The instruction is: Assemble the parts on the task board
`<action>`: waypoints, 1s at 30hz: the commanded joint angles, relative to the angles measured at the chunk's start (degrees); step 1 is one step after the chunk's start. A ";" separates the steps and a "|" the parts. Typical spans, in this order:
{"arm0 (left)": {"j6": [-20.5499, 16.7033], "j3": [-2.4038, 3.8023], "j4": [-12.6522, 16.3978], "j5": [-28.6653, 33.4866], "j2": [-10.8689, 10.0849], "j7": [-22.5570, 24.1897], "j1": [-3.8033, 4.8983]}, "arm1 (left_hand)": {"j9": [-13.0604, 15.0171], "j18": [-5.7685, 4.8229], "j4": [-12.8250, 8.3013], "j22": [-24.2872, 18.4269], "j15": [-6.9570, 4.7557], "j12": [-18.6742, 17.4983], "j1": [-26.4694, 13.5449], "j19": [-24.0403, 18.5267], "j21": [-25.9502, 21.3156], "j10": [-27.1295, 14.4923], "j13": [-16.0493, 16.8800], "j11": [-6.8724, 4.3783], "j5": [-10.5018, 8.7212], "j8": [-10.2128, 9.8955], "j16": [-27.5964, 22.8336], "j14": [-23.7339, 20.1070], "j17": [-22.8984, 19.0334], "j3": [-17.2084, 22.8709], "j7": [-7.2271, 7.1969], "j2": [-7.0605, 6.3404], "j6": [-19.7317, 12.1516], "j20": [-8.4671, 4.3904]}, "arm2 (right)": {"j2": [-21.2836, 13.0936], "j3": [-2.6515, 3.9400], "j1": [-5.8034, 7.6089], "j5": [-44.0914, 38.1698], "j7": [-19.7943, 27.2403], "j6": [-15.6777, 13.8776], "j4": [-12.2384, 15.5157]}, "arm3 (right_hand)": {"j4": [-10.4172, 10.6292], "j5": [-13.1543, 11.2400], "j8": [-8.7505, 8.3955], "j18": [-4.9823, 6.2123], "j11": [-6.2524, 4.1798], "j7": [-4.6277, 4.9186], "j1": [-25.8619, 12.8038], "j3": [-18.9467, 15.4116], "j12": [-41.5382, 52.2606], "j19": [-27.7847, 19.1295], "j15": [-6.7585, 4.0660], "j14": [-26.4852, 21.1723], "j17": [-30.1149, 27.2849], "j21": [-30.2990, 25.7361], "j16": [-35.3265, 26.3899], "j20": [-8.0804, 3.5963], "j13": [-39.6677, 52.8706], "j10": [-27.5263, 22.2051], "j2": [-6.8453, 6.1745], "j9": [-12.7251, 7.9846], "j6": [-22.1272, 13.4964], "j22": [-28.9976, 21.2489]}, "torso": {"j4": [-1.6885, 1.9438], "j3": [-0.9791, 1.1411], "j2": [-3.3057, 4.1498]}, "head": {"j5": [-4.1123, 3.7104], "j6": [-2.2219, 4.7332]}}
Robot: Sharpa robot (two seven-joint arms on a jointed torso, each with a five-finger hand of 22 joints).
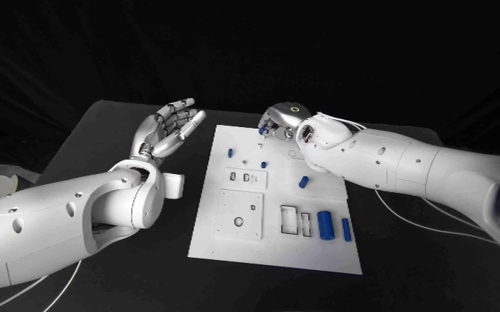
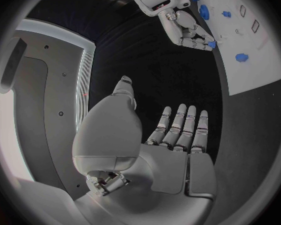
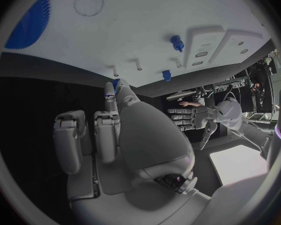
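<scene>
While the left hand (image 1: 170, 128) waits flat and spread beside the board (image 1: 273, 254), holding nothing, the right hand (image 1: 281, 120) reaches over the board's far end and pinches a small blue part (image 1: 261, 131) in its fingertips. More blue parts (image 1: 325, 224) lie on the board, two long ones at its near right side.

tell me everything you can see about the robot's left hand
The left hand is a silver, metallic-looking many-fingered hand on a white arm. It is raised above the black table, just off the left edge of the white task board, apart from it. Its fingers are stretched out nearly straight and side by side, the thumb set off to one side, palm open. It holds nothing, and nothing touches it.
</scene>
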 commanded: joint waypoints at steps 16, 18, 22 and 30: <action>0.44 0.04 -0.06 -0.07 0.19 0.38 0.09 | -0.15 0.94 -0.02 -0.08 0.17 0.22 0.04 -0.53 -0.21 0.28 -0.09 -0.03 -0.31 0.26 0.20 -0.13 -0.09 0.51 8.63 0.84 0.20 0.22 | 0.13 -0.03 -0.05 -2.95 -2.33 4.93 0.18 | 0.37 0.23 0.21 -0.82 -0.02 0.04 0.01 0.17 0.15 6.00 0.12 6.07 15.08 0.26 0.23 0.04 -0.05 0.03 0.66 0.62 0.27 15.06 | 0.26 -0.16 0.11 | -0.50 -0.10; 0.44 0.04 -0.08 -0.07 0.19 0.38 0.09 | -0.15 0.94 -0.02 -0.08 0.17 0.22 0.04 -0.53 -0.21 0.28 -0.09 -0.03 -0.31 0.26 0.20 -0.13 -0.09 0.51 8.63 0.84 0.20 0.22 | 0.19 -0.03 -0.06 -3.05 -2.59 5.07 0.09 | 0.37 0.23 0.21 -0.82 -0.02 0.04 0.01 0.17 0.15 6.00 0.12 6.07 15.08 0.26 0.23 0.04 -0.05 0.03 0.66 0.62 0.27 15.06 | 0.28 -0.18 0.13 | -0.57 0.00; 0.45 0.04 -0.09 -0.07 0.16 0.36 0.09 | -0.15 0.94 -0.02 -0.08 0.17 0.22 0.04 -0.53 -0.21 0.28 -0.09 -0.03 -0.31 0.26 0.20 -0.13 -0.09 0.51 8.63 0.84 0.20 0.22 | 0.33 -0.03 -0.08 -3.40 -3.12 5.07 -0.25 | 0.41 0.23 0.15 -0.82 -0.01 0.04 0.02 0.22 0.12 6.00 0.12 6.07 15.08 0.26 0.23 0.04 -0.06 -0.04 0.62 0.60 0.22 15.06 | 0.41 -0.19 0.13 | -0.71 -0.04; 0.36 0.04 -0.06 -0.07 0.00 0.36 0.09 | -0.15 0.94 -0.02 -0.08 0.17 0.22 0.04 -0.53 -0.21 0.28 -0.09 -0.03 -0.31 0.26 0.20 -0.13 -0.09 0.51 8.63 0.84 0.20 0.22 | 0.41 -0.04 -0.11 -3.54 -3.48 5.81 -0.57 | 0.47 0.24 0.09 -0.82 0.00 0.05 0.04 0.29 0.10 6.00 0.13 6.07 15.08 0.26 0.23 0.04 -0.07 -0.11 0.60 0.58 0.16 15.06 | 0.43 -0.26 0.14 | -0.73 -0.04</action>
